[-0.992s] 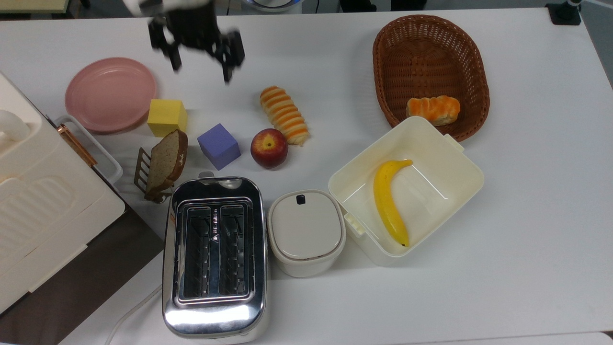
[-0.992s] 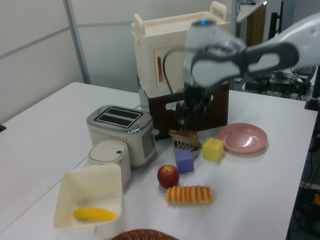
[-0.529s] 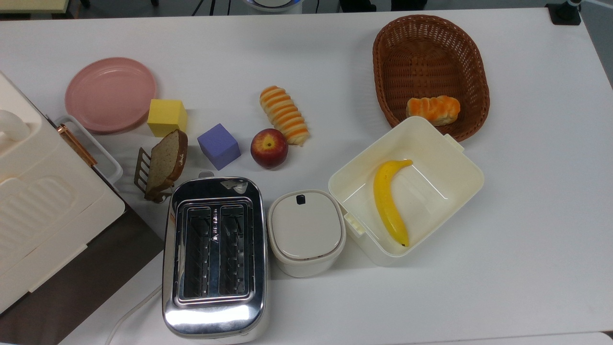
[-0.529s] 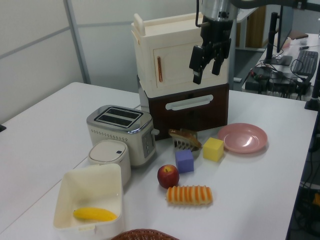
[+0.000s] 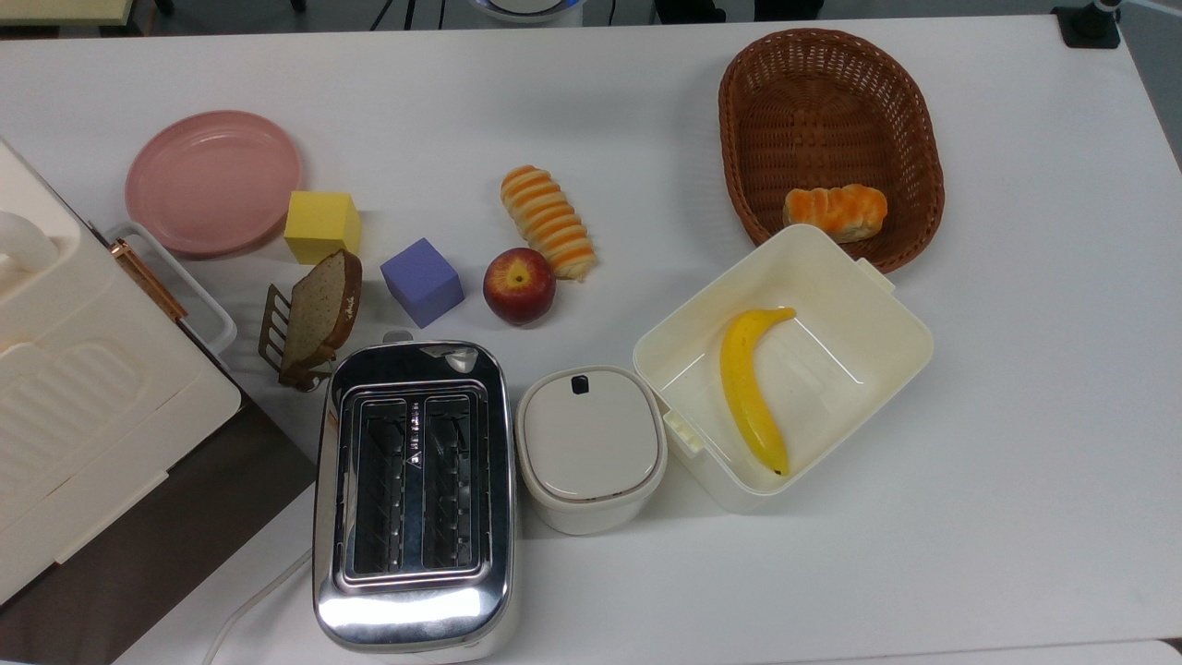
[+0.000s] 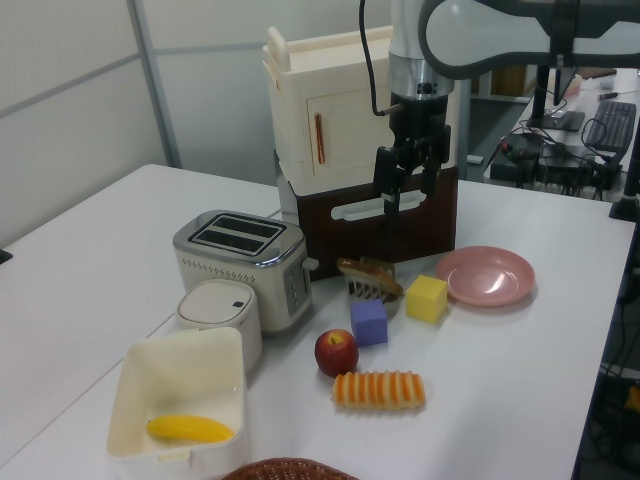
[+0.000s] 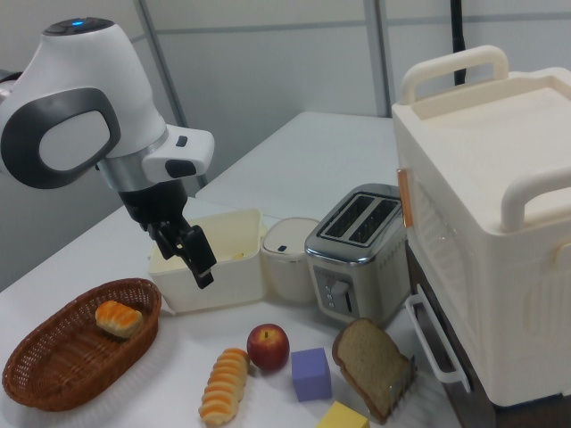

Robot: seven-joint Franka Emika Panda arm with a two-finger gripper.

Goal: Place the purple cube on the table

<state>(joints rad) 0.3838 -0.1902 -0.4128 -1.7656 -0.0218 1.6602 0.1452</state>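
Observation:
The purple cube (image 5: 422, 282) rests flat on the white table (image 5: 1016, 462), between a bread slice and an apple; it also appears as the purple cube (image 6: 369, 321) in the left view and the purple cube (image 7: 310, 373) in the right view. My gripper (image 6: 405, 188) hangs open and empty well above the table, in front of the cream cabinet in the left view. The right view has the gripper (image 7: 190, 254) up in front of the box with the banana, far from the cube.
Close around the cube are a yellow cube (image 5: 320, 224), a bread slice (image 5: 321, 309) on a rack, an apple (image 5: 519, 284) and a striped roll (image 5: 548, 222). Also here: pink plate (image 5: 212, 181), toaster (image 5: 413, 489), lidded pot (image 5: 591, 446), box with banana (image 5: 859, 286), wicker basket (image 5: 739, 139), cream cabinet (image 5: 65, 416).
The gripper lifted from well above the table, left the top view, then came back down a little in the left view. The purple cube has not moved.

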